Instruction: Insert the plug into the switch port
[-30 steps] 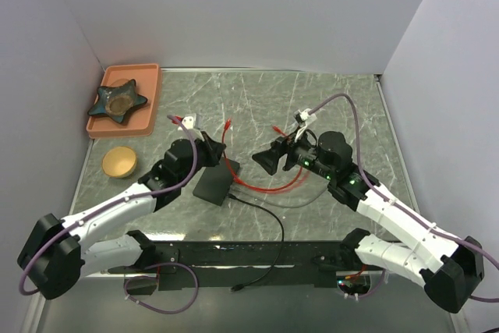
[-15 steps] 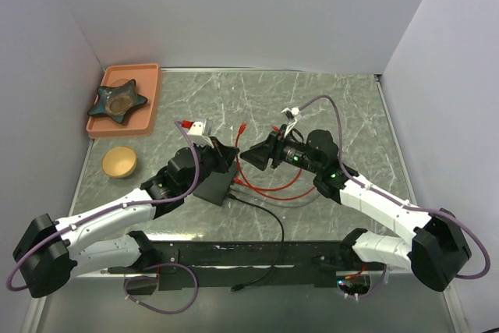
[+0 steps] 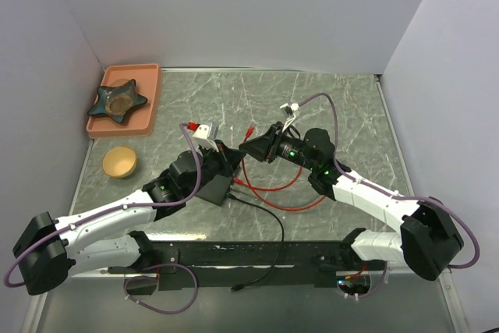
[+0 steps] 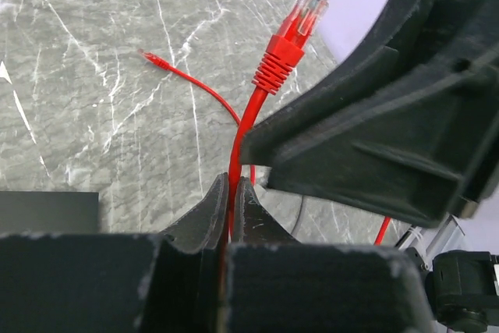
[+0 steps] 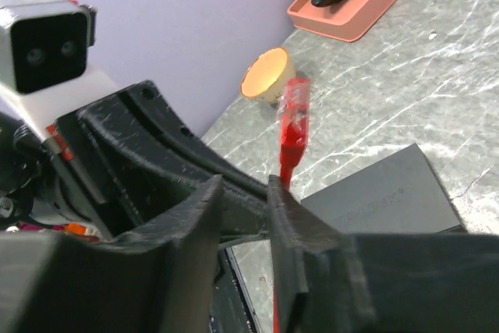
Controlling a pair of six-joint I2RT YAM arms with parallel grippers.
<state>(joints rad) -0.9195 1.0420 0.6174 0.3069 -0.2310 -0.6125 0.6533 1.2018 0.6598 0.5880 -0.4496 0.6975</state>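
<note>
My left gripper (image 4: 231, 189) is shut on the red cable just below its plug (image 4: 299, 25), which points up and away from the jaws. Seen from above, that plug (image 3: 248, 129) sticks out between the two grippers. My right gripper (image 3: 249, 148) faces the left gripper (image 3: 232, 161) tip to tip. In the right wrist view its jaws (image 5: 243, 196) stand apart, the plug (image 5: 294, 122) rising past the right finger (image 5: 300, 228) and the cable lying along it, unclamped. The flat black switch box (image 3: 212, 187) lies under the left gripper. Its port is hidden.
The red cable loops on the table (image 3: 273, 186), its other end (image 4: 148, 54) lying loose. A thin black cable (image 3: 269, 214) leaves the box. An orange tray (image 3: 148, 95) holding a star-shaped dish stands back left, with a small wooden bowl (image 3: 119, 161) nearby.
My right gripper has moved left up to the plug and its jaws have narrowed. My left gripper has shifted right, keeping its hold on the cable.
</note>
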